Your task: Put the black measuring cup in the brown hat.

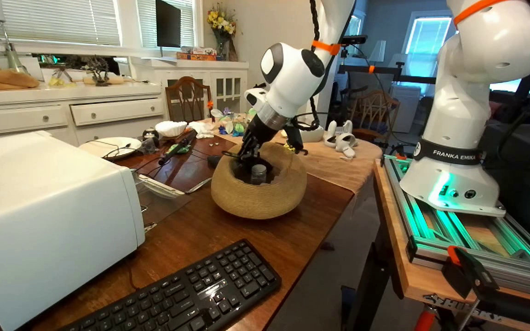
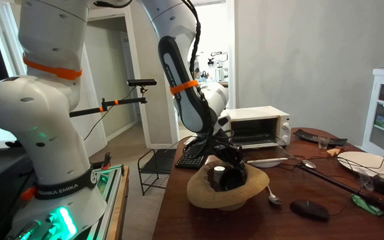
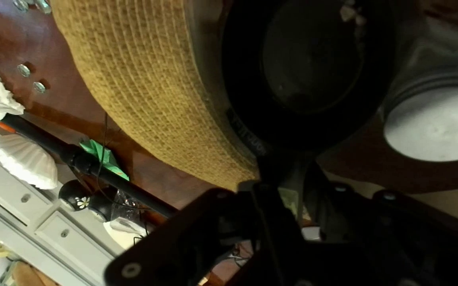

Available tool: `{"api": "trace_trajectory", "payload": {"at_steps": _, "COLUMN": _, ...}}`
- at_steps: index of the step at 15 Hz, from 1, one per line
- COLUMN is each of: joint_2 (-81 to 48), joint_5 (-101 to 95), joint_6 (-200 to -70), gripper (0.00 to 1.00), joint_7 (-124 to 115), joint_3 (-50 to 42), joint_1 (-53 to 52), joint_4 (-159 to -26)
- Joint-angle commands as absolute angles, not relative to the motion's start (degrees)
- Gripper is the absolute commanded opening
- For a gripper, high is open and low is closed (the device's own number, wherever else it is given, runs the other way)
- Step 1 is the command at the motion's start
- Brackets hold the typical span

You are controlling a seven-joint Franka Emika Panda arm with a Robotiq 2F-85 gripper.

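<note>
One dark wood table (image 2: 278,226), glossy, with a long straight edge; grey floor (image 1: 311,294) shows in the gap between it and the wooden bench (image 1: 398,262) under the robot. White arm (image 1: 469,87), smooth shells, reaches across that gap, wrist angled down. Toaster oven (image 1: 58,216): boxy, white, flat-sided, takes up a big share of the tabletop. Brown hat (image 1: 256,202): woven straw-like rows, round, hollow side up, brim flaring; sits close to the table edge, a strip of wood between. Black keyboard (image 1: 191,294), rows of raised keys, alongside the oven, near the hat but apart from it. Gripper (image 3: 288,174), black, jointed, dips into the hat's opening; jaws narrow, pinched on the handle of the black measuring cup (image 3: 308,75). Cup: round rim, smooth, lettering near handle, tilted, inside the hat's hollow; resting on the bottom or not, can't tell. Dark mouse (image 2: 309,210), rounded, well apart from the hat. See-through jar (image 1: 258,174), pale round lid, also in the hollow, just beside the cup, tight on that side; contact unclear. Metal spoon (image 2: 273,198), shiny, lies just beside the brim.
</note>
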State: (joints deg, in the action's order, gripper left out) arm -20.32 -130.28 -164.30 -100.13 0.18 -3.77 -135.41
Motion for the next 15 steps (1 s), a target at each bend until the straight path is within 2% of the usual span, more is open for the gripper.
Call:
{"api": "trace_trajectory", "payload": {"at_steps": 1, "joint_2": -21.2, "joint_5": -130.7, "joint_6": -165.9, "gripper": 0.48, "joint_7": -100.6, "joint_3": 0.5, "joint_1": -3.3, "joint_4": -134.8}}
{"api": "trace_trajectory", "payload": {"at_steps": 8, "joint_2": -19.3, "joint_5": -128.1, "joint_6": -165.0, "gripper": 1.00, "joint_7": -97.2, "joint_3": -0.7, "joint_1": -4.3, "joint_4": -136.3}}
{"api": "trace_trajectory", "payload": {"at_steps": 15, "joint_2": -8.6, "joint_5": -126.5, "joint_6": -166.2, "gripper": 1.00, "joint_7": -102.0, "joint_3": 0.3, "joint_1": -3.2, "joint_4": -141.7}}
